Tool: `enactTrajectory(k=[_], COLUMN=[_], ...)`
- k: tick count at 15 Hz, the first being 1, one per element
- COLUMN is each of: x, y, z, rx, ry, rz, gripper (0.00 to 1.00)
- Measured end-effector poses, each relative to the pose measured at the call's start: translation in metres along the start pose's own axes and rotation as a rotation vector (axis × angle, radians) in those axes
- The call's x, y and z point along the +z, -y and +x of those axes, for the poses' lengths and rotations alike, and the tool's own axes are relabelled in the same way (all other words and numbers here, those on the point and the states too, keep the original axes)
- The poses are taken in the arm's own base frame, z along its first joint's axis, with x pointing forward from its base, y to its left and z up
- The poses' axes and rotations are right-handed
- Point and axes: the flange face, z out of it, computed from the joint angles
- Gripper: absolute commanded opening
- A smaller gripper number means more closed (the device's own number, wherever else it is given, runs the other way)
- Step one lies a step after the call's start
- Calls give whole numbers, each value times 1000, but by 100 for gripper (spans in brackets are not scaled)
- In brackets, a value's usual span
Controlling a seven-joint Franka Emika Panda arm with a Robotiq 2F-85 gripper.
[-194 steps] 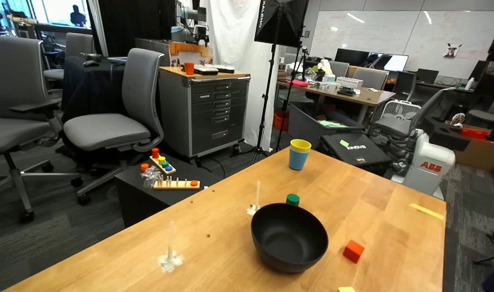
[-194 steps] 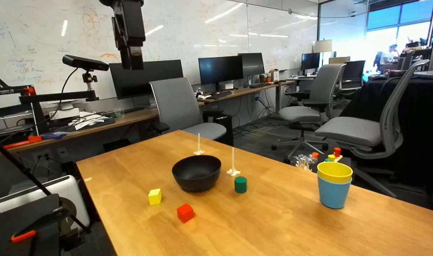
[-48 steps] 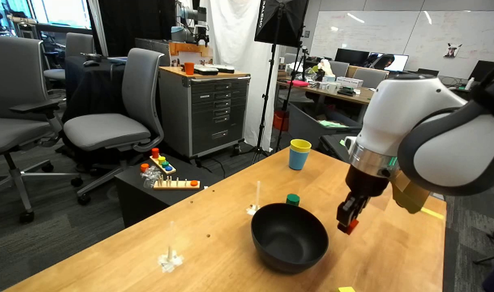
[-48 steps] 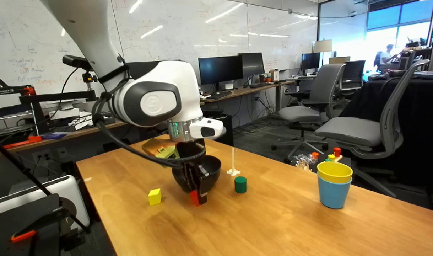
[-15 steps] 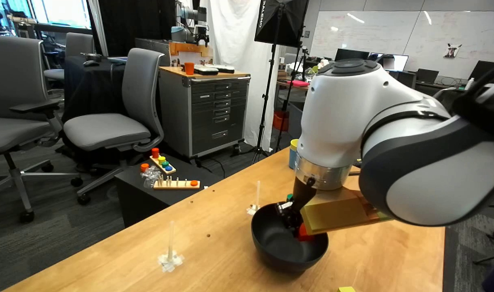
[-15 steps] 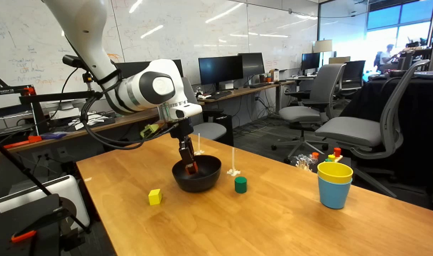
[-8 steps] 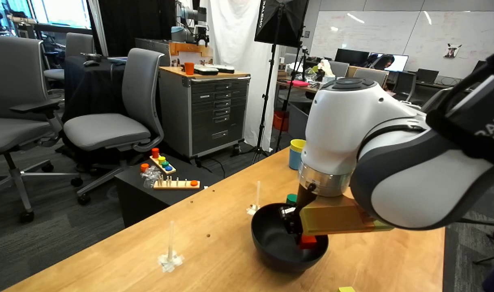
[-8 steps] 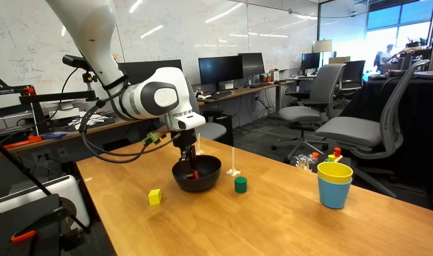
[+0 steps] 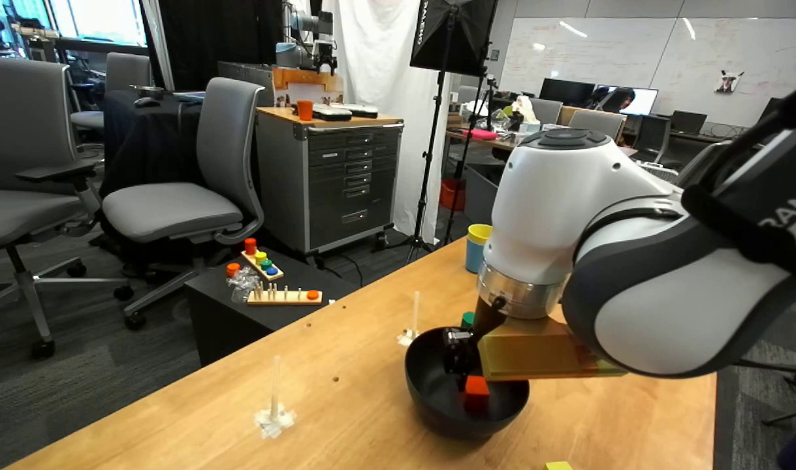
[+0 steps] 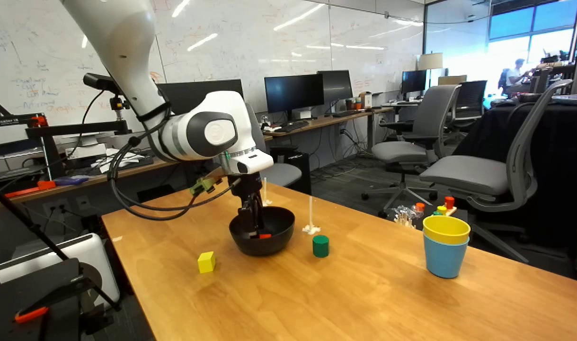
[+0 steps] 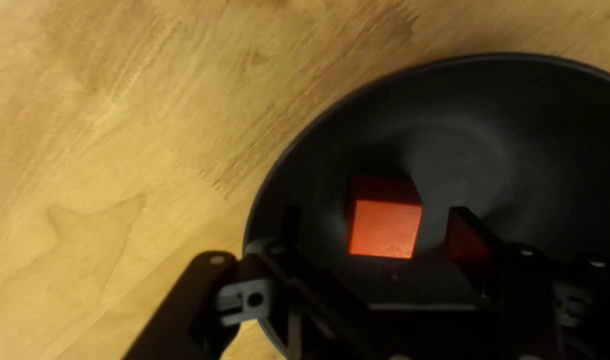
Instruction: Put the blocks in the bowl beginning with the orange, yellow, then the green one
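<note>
The orange block (image 11: 385,227), a red-orange cube, rests inside the wide black bowl (image 11: 465,145). My gripper (image 11: 375,222) reaches down into that bowl and stands open, one finger on each side of the cube, with gaps between cube and pads in the wrist view. In both exterior views the fingers dip below the bowl's rim. On the table in front of the bowl lies the yellow block (image 10: 206,262); only its top corner (image 9: 557,466) shows at the bottom edge of an exterior view. The green block (image 10: 321,246), shaped like a short cylinder, stands beside the bowl.
A yellow cup nested in a blue cup (image 10: 445,253) stands farther along the table. Two thin upright sticks (image 9: 415,313) (image 9: 275,385) are taped down near the bowl. A low black stand with peg toys (image 9: 284,297) is beyond the table edge.
The orange block went from the table into the bowl in my gripper. Over the last half second the jaws have opened and let it go. The yellow and green blocks have stayed put.
</note>
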Motion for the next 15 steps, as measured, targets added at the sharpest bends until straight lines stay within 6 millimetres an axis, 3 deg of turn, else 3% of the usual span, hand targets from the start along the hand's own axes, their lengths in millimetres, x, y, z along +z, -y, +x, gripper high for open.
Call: enactTrajectory(k=[4,9,12,15], x=[-17,-79,-115,-133], y=[11,22,12,-11], z=[0,-4,-7,-3], rx=[-24,-43,-38,-30], ry=[-27,-29,-44,-71], rz=[53,164,207,205], gripper=[100,100,100,100])
